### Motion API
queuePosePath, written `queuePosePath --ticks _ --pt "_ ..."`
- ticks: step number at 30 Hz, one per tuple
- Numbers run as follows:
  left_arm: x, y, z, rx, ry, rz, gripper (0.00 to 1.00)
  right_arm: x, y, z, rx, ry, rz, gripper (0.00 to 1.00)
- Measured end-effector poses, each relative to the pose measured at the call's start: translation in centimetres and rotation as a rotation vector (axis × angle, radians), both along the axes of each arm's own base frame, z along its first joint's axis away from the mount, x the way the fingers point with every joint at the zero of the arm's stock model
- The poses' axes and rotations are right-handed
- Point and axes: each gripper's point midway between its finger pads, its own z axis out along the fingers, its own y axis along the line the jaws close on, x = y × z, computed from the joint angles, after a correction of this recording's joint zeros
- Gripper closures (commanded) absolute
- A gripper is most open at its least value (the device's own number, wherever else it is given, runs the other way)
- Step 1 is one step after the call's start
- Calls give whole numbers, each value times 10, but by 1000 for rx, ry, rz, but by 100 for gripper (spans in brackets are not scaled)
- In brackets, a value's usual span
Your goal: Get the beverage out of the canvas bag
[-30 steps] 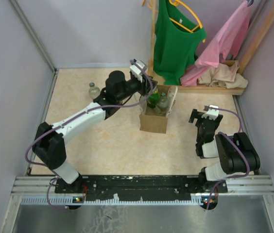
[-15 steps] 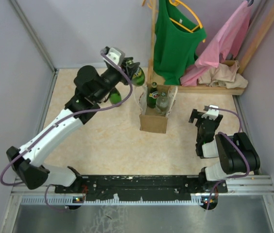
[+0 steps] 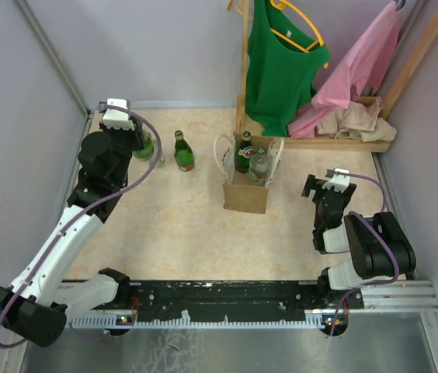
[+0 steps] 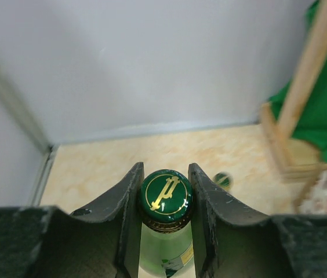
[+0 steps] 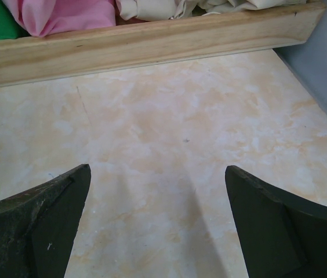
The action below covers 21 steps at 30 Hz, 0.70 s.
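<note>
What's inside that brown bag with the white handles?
Two bottles stand in the canvas bag: a dark green bottle and a clear bottle beside it. Their necks and most of their bodies show; the walls hide the bag's bottom.

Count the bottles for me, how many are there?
4. A light green bottle sits in the left gripper at the far left; a dark bottle stands beside it; a dark green bottle and a clear bottle stand in the canvas bag. More may be hidden.
</note>
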Motion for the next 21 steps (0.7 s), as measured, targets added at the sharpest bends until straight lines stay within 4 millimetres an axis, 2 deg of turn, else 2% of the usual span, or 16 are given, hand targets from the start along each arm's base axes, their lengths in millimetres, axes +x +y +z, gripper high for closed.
queuePosePath --ticks 4,6,10,14,21 --pt "8 50 -53 -16 109 139 100 0 0 0 0 0 0 1" --pt "11 58 -70 -24 144 156 100 0 0 0 0 0 0 1" --pt "17 65 -106 -52 211 160 100 0 0 0 0 0 0 1" --pt "24 63 -141 -64 245 147 100 0 0 0 0 0 0 1" --pt "33 59 -189 -53 281 117 100 0 0 0 0 0 0 1"
